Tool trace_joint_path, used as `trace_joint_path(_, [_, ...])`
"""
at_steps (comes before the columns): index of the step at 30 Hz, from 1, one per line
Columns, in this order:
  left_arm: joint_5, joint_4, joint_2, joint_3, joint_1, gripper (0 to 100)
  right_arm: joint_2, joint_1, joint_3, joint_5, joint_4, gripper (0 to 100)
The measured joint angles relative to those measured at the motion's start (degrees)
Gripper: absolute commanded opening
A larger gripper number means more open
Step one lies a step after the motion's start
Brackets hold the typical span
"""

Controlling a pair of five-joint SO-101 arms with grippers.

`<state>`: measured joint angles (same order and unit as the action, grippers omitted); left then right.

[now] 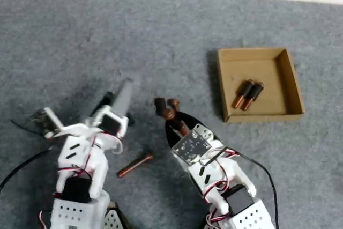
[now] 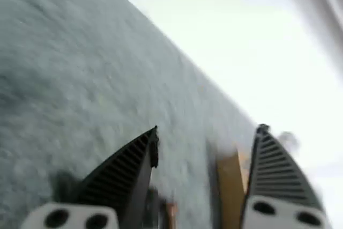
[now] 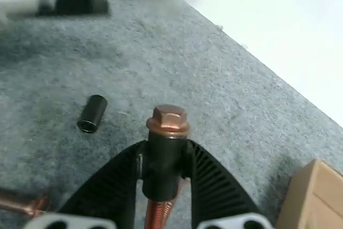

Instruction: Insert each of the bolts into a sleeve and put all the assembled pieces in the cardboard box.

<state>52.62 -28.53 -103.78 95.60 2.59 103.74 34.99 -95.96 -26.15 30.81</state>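
Right gripper: clamped on sleeved bolt.
Left gripper: spread wide, empty.
Box: 2 o'clock of right gripper, two pieces inside.
Loose bolt: 7 o'clock of right gripper.

Both the left arm and the right arm were built of white plastic shells with black servo blocks set between them. Thin red, white and black wires looped along their links, and a thicker black cable ran beside the right arm. Each white base plate was dotted with small holes. The left arm's fingers were black, wedge-shaped and ribbed, seated in white mounts with dark screw holes. The right arm's fingers had the same black ribbed form.
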Motion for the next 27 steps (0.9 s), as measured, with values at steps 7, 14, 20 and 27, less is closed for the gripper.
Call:
trace_joint_path(7, [-0.2,2.5,0.0,0.2,-2.8,0,0.0,-4.3,0.0,0.0,-0.2,0.5])
trace_joint_path(14, [-10.2,5.9,0.0,0.4,-2.8,0,0.0,-7.8,0.0,0.0,-0.4,0.5])
trace_joint_path(20, [-20.6,0.1,0.0,0.4,-2.8,0,0.0,-12.4,0.0,4.9,-0.4,0.5])
trace_joint_path(27, [-32.8,-7.1,0.0,0.4,-2.8,0,0.0,-18.5,0.0,6.2,0.3,0.5])
